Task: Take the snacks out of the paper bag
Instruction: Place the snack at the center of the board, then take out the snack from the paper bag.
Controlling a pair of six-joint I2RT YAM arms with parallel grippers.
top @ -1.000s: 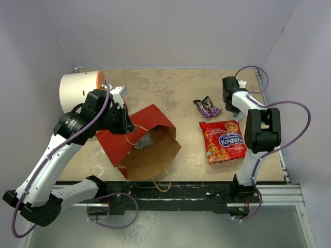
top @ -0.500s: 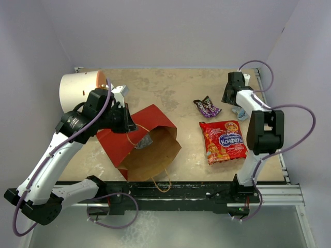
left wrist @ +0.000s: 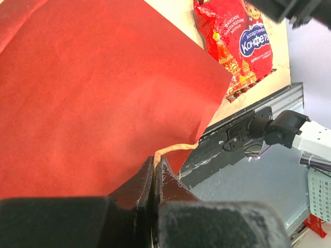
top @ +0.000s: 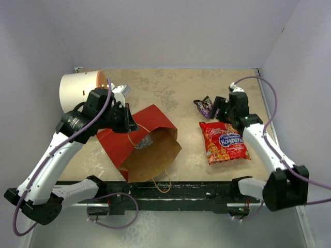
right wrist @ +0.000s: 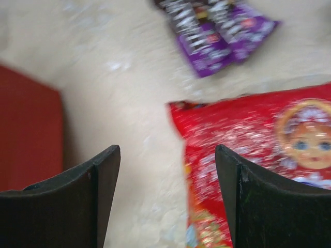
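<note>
Gaping empty, the right gripper (right wrist: 166,155) hung right of the wrapper (top: 145,140) in the bag (top: 155,152), the left gripper (left wrist: 155,170) pinching its cord (left wrist: 173,148).

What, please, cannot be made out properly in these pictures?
Inside the paper bag, top view: its red wall hides anything beyond the silvery wrapper.
The purple candy packets: the right tool overlaps them from above; blur smears their print in the right wrist view.
</note>
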